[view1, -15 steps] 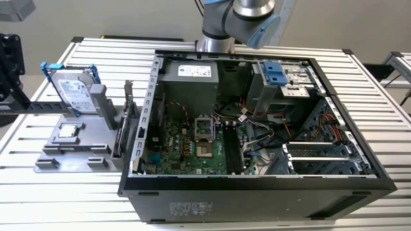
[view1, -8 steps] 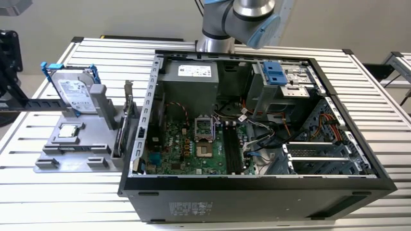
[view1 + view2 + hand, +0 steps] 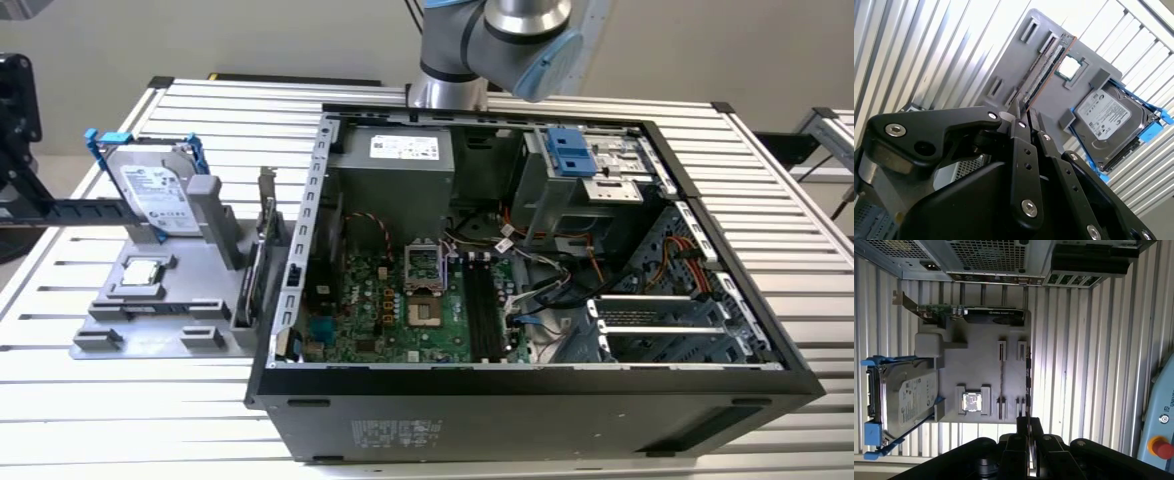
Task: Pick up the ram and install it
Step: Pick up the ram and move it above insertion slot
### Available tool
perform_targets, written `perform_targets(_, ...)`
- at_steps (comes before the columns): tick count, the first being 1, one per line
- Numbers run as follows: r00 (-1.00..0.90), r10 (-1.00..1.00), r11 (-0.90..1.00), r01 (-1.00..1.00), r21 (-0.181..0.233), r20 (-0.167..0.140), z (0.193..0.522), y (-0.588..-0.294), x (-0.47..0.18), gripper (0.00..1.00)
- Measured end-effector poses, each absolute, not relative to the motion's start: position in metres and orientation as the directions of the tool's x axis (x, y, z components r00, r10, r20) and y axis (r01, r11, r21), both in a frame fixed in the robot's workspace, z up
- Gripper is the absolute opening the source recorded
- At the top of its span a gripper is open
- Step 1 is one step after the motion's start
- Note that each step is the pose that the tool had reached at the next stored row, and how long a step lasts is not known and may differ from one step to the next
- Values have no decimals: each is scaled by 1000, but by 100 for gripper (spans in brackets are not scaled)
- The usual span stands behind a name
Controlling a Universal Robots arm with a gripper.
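The ram (image 3: 1046,65) is a thin dark stick held on edge in my gripper above the grey holder plate (image 3: 1029,95) with a square processor chip (image 3: 1070,67). In the first wrist view I see the ram (image 3: 1000,377) edge-on as a thin line over the holder plate (image 3: 979,365). My gripper (image 3: 1024,114) hangs well above the plate, holding the ram. In both wrist views its fingers are closed on the ram; the gripper (image 3: 1029,422) sits over the plate's edge near the ram's end.
A hard drive (image 3: 158,195) in a blue frame and a card with a metal bracket (image 3: 974,314) also stand on the holder plate (image 3: 147,310). To the exterior view's right lies the open computer case (image 3: 534,390), with black memory slots (image 3: 481,310) on its motherboard.
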State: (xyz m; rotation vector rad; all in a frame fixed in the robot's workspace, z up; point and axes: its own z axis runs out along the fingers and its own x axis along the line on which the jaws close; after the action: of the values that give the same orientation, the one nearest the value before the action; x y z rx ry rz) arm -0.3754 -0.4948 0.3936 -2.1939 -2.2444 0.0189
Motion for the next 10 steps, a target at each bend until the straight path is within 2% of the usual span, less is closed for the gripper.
perform_targets(10,-22,1000,22,1000,-11,-6,401,-495,-376,0)
